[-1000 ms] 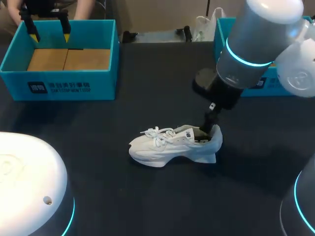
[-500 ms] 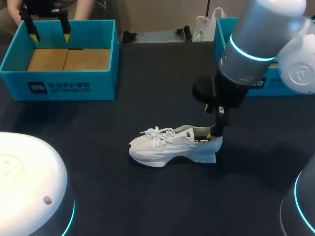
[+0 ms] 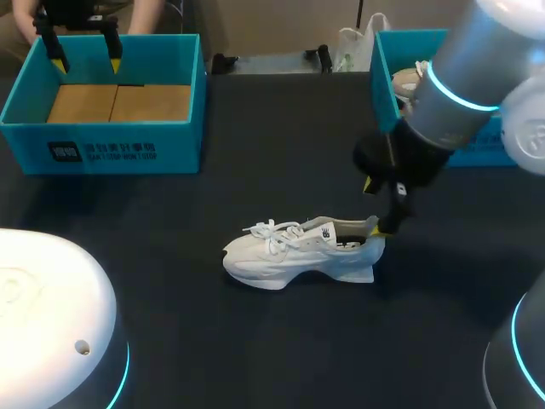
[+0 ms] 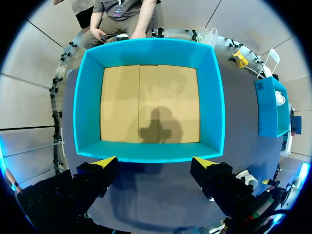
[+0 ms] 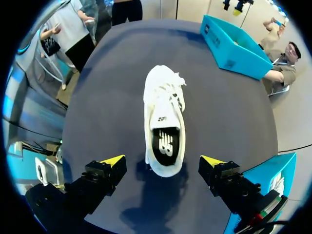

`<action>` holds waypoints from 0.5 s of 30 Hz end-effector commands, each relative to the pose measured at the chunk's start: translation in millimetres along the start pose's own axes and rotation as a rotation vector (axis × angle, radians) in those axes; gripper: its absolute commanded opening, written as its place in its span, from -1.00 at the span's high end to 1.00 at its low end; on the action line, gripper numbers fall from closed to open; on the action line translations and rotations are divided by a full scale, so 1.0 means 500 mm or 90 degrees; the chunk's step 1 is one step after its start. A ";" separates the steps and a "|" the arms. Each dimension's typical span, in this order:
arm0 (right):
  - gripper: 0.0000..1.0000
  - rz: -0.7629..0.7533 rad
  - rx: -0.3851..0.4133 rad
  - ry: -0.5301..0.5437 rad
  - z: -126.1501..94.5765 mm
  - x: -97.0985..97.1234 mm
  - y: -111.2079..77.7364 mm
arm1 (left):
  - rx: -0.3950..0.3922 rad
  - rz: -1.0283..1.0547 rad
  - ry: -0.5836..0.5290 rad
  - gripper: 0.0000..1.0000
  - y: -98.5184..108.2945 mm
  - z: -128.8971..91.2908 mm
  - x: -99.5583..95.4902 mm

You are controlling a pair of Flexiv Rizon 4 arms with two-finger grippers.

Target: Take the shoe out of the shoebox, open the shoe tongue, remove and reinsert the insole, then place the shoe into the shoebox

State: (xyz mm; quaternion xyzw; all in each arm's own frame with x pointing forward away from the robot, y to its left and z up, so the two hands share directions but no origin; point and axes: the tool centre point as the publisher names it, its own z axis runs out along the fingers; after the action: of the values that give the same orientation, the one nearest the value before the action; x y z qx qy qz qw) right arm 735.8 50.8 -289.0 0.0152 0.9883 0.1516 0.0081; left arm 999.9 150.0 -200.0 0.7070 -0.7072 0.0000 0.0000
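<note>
A white laced shoe (image 3: 294, 250) lies on its sole at the middle of the dark table, toe to the left. In the right wrist view the shoe (image 5: 165, 109) shows from above, with a dark insole (image 5: 165, 141) in its opening. My right gripper (image 3: 379, 207) hangs open just above and right of the heel, its fingers (image 5: 113, 161) spread wider than the shoe and touching nothing. My left gripper (image 3: 85, 61) hangs open over the blue shoebox (image 3: 111, 149) at the back left. That shoebox (image 4: 87, 97) holds only a cardboard floor.
A second blue box (image 3: 381, 72) stands at the back right with another pale shoe (image 3: 409, 81) in it, partly behind my right arm. Bare dark tabletop (image 3: 255, 170) lies between the boxes and around the shoe.
My right gripper has sunk slightly above the shoe's heel, turning as it moved to the right, still open. The shoe and the left arm have not moved.
</note>
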 end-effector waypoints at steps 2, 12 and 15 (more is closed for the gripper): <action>-1.00 -0.014 -0.129 -0.006 0.004 0.012 -0.076 | 0.000 0.000 0.000 -1.00 0.000 0.000 0.000; -1.00 -0.017 -0.255 0.001 0.046 0.002 -0.163 | 0.000 0.000 0.000 -1.00 0.000 0.000 0.000; -1.00 -0.020 -0.296 -0.014 0.053 -0.004 -0.175 | 0.000 0.000 0.000 -1.00 0.000 0.000 0.000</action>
State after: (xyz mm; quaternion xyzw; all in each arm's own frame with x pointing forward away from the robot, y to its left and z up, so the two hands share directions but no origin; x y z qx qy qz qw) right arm 738.7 -15.2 -331.1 -0.0004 0.9673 0.2534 0.0098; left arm 999.9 150.0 -200.1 0.7070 -0.7072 0.0001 0.0001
